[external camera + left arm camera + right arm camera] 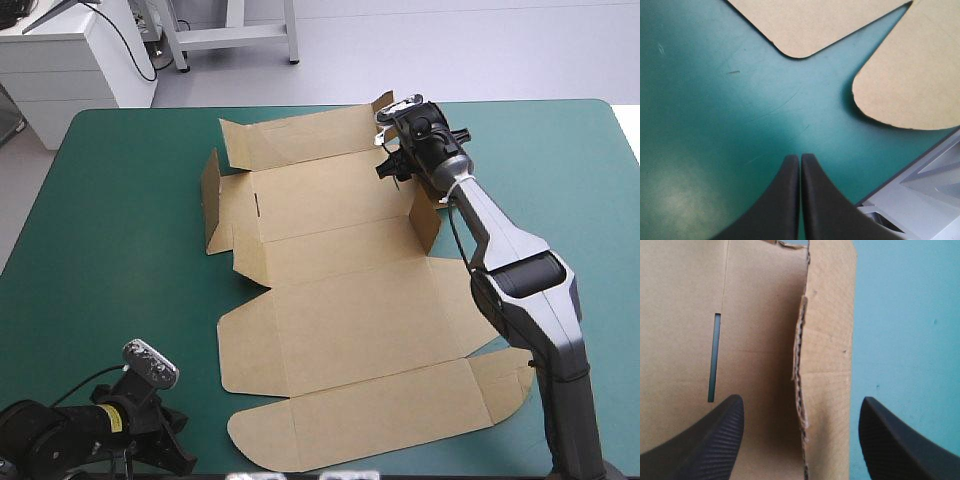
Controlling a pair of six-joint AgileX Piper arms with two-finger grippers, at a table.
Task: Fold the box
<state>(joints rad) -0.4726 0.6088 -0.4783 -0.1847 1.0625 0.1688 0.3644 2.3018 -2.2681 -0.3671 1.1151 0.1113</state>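
Table [120,230], teal-green cover: carries everything listed below. Box [350,320], brown cut board: lies at the middle of the cover, main panels flat, several short side flaps raised. Judged light and stiff, bending only along its scored creases. The cut edges look liable to tear or crush, so hold is best taken broadside on a flap, close to its crease, not at a corner. Right gripper [393,166]: over the box's far-right part, fingers spread wide, holding nothing; one raised side flap [827,340] stands edge-on between them, untouched. Left gripper [176,452]: off the box's near-left corner, fingers pressed together on nothing, low by the cover. Right wrist view alone shows that flap's ragged corrugated edge and a narrow slot [714,357] in the panel beside it, not visible from above on that side. Left wrist view shows two rounded near flaps [912,75] close ahead of its gripper. Only the high view takes in the whole sheet.
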